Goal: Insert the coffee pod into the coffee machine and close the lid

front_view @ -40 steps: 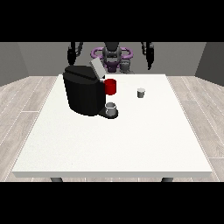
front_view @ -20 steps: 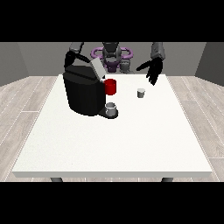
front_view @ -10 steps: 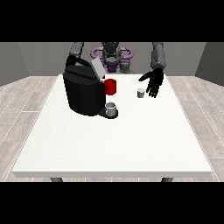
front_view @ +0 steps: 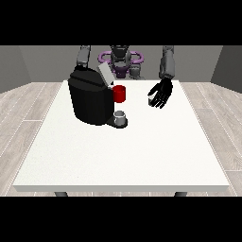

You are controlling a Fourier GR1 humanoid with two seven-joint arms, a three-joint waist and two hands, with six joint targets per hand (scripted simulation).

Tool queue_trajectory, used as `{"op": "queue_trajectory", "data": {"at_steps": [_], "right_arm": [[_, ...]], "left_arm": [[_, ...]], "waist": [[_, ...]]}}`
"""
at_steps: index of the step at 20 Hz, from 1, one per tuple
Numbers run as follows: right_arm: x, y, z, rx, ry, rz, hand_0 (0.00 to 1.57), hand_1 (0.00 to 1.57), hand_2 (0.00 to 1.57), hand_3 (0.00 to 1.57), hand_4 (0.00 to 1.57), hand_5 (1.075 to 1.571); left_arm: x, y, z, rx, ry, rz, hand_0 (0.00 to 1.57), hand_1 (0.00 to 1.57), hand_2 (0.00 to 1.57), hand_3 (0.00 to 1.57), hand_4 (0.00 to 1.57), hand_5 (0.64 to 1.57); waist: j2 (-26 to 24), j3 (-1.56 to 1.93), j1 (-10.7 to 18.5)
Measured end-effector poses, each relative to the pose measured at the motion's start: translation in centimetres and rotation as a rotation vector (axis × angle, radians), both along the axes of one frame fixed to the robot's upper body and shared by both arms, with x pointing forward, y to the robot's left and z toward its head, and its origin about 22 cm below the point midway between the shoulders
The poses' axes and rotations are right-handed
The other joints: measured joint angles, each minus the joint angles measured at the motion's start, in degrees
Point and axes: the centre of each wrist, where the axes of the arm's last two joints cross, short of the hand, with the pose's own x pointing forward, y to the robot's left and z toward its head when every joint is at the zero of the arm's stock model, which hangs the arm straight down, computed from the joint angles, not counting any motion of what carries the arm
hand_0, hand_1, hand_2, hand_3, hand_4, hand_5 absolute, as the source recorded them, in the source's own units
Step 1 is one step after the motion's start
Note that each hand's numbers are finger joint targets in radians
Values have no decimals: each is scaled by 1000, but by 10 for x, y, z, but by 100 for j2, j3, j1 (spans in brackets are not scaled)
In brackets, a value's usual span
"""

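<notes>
Front view. We see a large white counter (front_view: 123,151) with a bulky black coffee machine (front_view: 90,100) on its far left part. The machine's grey lid (front_view: 105,74) stands tilted open; a red cylindrical part (front_view: 120,93) sits on its right side and a small grey cup (front_view: 120,116) stands on its drip base.

The small pale coffee pod (front_view: 151,99) rests on the counter, right of the machine and well apart from it. The black hand at the view's right (front_view: 160,93) hangs over the pod with fingers spread downward; we cannot tell whether they touch it. The other hand is hidden behind the machine.

We judge the pod light, rigid and smooth, liable to tip or slide. Take hold across its side wall, thumb opposing fingers, and keep it upright for insertion under the lid.
</notes>
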Motion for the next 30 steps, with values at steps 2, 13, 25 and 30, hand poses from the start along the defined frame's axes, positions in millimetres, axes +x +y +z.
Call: {"op": "queue_trajectory", "data": {"at_steps": [2, 13, 25, 30], "right_arm": [[5, -2, 1, -7, 1, 5, 0, 0, 0, 0, 0, 1571], [10, 4, -13, -4, 43, 35, 0, 0, 0, 0, 0, 1571], [5, -14, -42, -23, 148, -29, 0, 0, 0, 0, 0, 1571], [3, -13, -49, -55, 179, -56, 0, 0, 0, 0, 0, 1571]], "left_arm": [[4, -4, 1, 44, -23, -14, 941, 941, 1039, 871, 429, 1571], [14, -6, -9, 276, 87, -85, 730, 730, 961, 849, 392, 1571], [23, -31, -16, 239, 118, -156, 1433, 1433, 1423, 1352, 489, 1571], [35, -38, 1, 146, 115, -185, 1413, 1413, 1400, 1314, 515, 1571]], "waist": [[50, 0, -14], [-62, 9, -37], [-485, 3, 88], [-668, 0, 131]]}}
